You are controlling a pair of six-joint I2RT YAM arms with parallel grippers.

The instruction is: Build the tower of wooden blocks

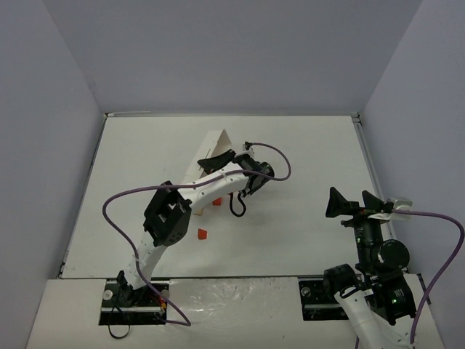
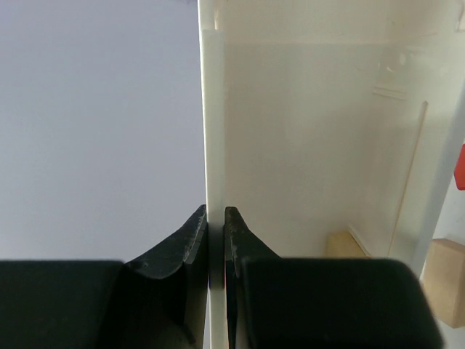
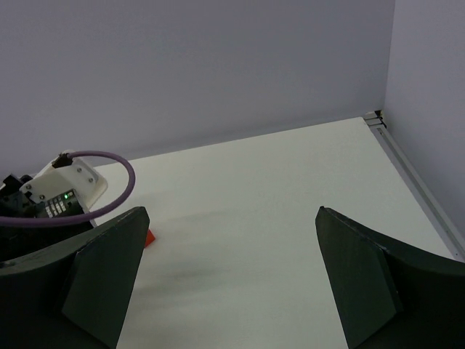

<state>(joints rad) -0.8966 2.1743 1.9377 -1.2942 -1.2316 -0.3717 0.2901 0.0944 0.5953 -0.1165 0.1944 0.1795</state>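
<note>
**White table: tray pinched, blocks loose**

Top view: left gripper (image 1: 218, 158) at centre clamps the tilted tray (image 1: 216, 142). A red block (image 1: 202, 233) lies just below. The right gripper (image 1: 356, 204) gapes at lower right.

Left wrist: jaws pinch the tray wall (image 2: 213, 109), with tan blocks (image 2: 445, 280) at lower right.

Right wrist: fingers (image 3: 102, 280) spread, red block at left.

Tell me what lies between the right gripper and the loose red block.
Only bare white table lies between the open right gripper and the red block; the top external view shows it.
</note>
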